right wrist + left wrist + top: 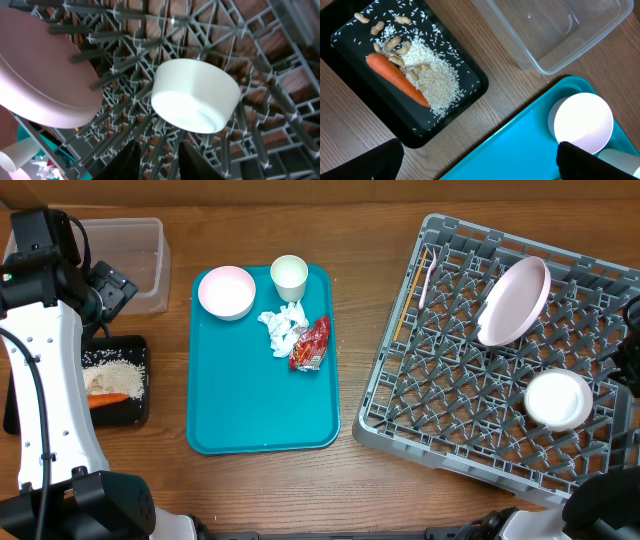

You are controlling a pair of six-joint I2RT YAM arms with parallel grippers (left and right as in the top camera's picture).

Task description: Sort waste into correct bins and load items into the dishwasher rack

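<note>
Overhead shows 1 white bowl [558, 399] sitting in the dishwasher rack [440, 395] near the leaning plate [515, 300], right end effector [167, 152] released clear of it, left end effector [477, 167] spread wide, empty.

Grey plastic rack [450, 380], wood-grain table [360, 240]
</note>
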